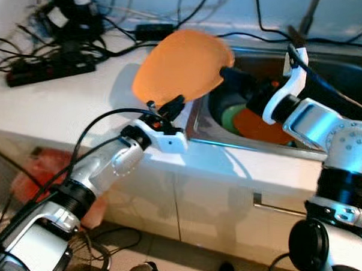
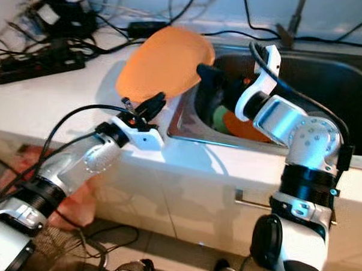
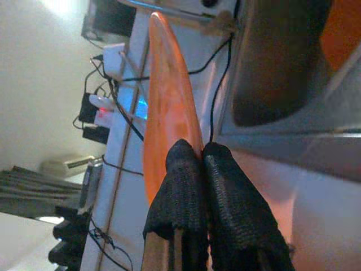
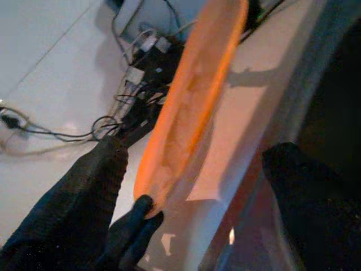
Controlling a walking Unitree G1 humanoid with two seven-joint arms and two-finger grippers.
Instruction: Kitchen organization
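While pinching the orange plate (image 1: 181,66) by its lower rim above the counter just beside the sink (image 1: 253,141), the left gripper (image 1: 165,108) is lifting it; right gripper (image 4: 197,186), fingers spread, is flanking its edge. Next likely: handover or lowering into sink.

A glossy white worktop (image 1: 68,106) runs along a pale wall (image 1: 246,9), with a stainless steel sink basin (image 1: 346,76) sunk toward its right end. Black cables and a black power strip (image 1: 48,70) clutter its back left corner. Below, pale cabinet fronts (image 1: 214,203) carry a metal handle (image 1: 280,207).
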